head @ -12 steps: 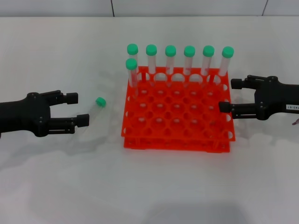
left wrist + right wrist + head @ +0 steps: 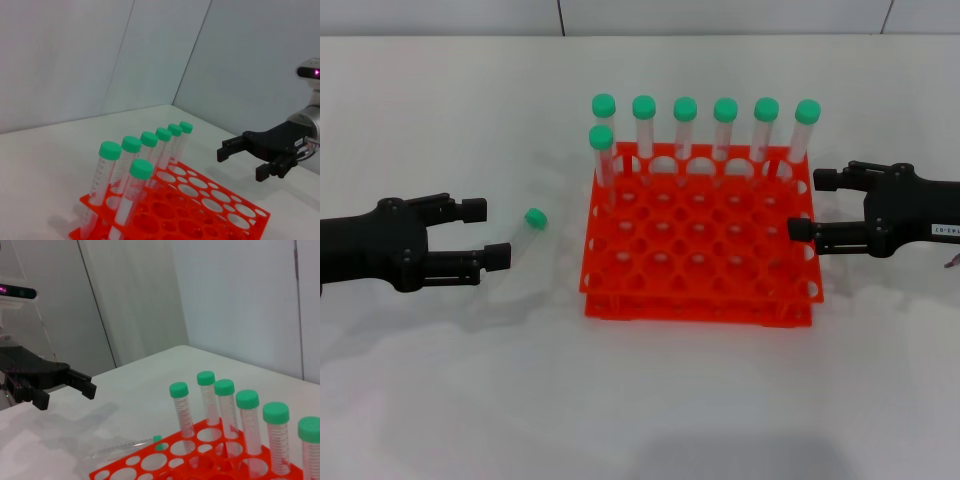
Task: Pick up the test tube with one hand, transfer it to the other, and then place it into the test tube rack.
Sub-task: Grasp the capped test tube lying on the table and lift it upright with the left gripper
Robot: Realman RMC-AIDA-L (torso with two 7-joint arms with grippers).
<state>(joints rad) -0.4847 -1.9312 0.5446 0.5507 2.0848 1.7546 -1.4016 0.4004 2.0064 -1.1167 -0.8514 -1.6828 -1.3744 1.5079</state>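
Observation:
The test tube (image 2: 534, 218) lies on the white table left of the rack, its green cap towards the rack; it also shows in the right wrist view (image 2: 125, 446). The orange-red test tube rack (image 2: 690, 305) stands in the middle. My left gripper (image 2: 486, 233), unlabelled, is open and empty just left of the lying tube, apart from it; it also shows in the right wrist view (image 2: 66, 396). My right gripper (image 2: 812, 205), with the white label, is open and empty at the rack's right edge; it also shows in the left wrist view (image 2: 241, 163).
Several green-capped tubes (image 2: 684, 125) stand upright along the rack's back row, and one more (image 2: 602, 150) stands in the second row at the left. The rack's other holes hold nothing. A grey wall rises behind the table.

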